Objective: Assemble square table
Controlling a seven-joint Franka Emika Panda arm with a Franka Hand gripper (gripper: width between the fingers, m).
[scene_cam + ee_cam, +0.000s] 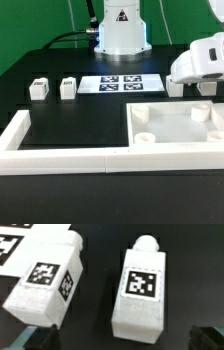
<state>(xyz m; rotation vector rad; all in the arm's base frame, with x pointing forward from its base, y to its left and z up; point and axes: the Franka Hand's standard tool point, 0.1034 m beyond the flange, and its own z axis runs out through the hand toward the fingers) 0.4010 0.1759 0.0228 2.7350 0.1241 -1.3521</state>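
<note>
Under the wrist, claw open over one leg, neighbouring leg close alongside, narrow gap

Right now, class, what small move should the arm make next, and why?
Probably lower the open end effector straight down: in the wrist view one tagged leg lies between its fingers, not yet gripped, with a second leg close beside. The square table's sockets are empty.

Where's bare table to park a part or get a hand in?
Biggest bare patch: black table bounded by the fence bars, the two legs at the exterior view's left, the marker board and the square table. Crowded: that view's right, where the open gripper hangs over two close-set legs.
</note>
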